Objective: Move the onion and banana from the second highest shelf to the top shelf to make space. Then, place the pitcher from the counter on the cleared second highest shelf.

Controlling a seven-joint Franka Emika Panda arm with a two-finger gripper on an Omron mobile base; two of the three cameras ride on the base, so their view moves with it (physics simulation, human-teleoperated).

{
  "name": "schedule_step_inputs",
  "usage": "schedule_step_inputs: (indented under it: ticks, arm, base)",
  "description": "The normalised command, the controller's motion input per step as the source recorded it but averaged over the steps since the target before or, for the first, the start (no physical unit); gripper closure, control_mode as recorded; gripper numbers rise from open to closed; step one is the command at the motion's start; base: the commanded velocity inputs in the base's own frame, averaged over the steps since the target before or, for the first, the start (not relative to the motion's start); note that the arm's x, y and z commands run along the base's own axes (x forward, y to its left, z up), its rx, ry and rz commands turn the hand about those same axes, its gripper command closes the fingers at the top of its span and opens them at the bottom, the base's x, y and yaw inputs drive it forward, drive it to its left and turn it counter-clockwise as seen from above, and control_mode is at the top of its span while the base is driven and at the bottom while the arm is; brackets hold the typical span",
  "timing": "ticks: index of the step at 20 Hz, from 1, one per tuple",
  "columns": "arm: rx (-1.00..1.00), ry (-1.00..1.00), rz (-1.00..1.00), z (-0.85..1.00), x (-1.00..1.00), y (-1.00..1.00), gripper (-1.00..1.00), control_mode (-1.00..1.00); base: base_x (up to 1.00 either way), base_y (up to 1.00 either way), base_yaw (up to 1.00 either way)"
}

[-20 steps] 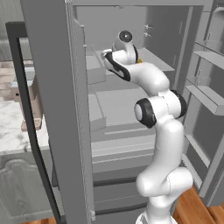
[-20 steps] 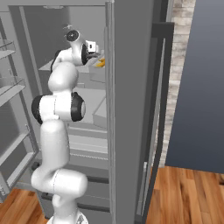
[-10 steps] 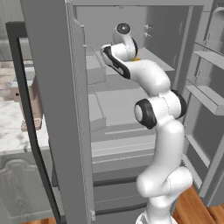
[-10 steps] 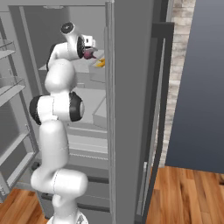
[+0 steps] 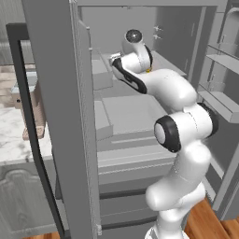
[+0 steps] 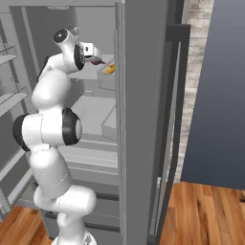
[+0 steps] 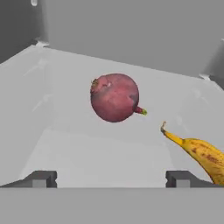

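Inside the open fridge, on the top shelf (image 7: pixel 87 153), the onion (image 7: pixel 114 97) is sitting a little left of centre in the hand view, root tip pointing toward the banana (image 7: pixel 199 153), which is lying just beside it at the lower right, the two not touching. Gripper (image 7: pixel 111 178) is hovering in front of both, its dark fingertips (image 7: pixel 40 178) spread wide apart with nothing between them (onion is lying farther back than the tips). From the right base view the gripper (image 6: pixel 98 60) is reaching in at upper shelf level, with a bit of dark red from the onion (image 6: pixel 99 61) and a yellow bit of banana (image 6: pixel 110 69) showing just past it. From the left base view the arm is bending up from the lower right into the fridge, hand near the upper shelves, a yellow speck of banana (image 5: pixel 148 71) peeking beside the wrist. Counter (image 5: pixel 14 140) is showing at the far left behind the fridge door (image 5: pixel 56 116), white marble; cannot tell what the brownish thing on it is
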Motion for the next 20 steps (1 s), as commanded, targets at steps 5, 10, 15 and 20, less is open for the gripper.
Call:
schedule_step_inputs:
  ticks: [5,10,15,20]
  arm:
    - [0.01,-0.17,-0.02,-0.02,-1.00,-0.12,-1.00,-1.00]
    - [0.08,-0.10,-0.07,0.00,-1.00,-0.01,-1.00,-1.00]
    - [0.21,0.03,-0.08,0.20,-1.00,-0.11,-1.00,-1.00]
    - [0.22,0.07,-0.02,0.16,-1.00,-0.31,-1.00,-1.00]
  base:
    - [0.00,0.00,0.00]
    - [0.00,0.00,0.00]
    - [0.00,0.00,0.00]
    - [0.00,0.00,0.00]
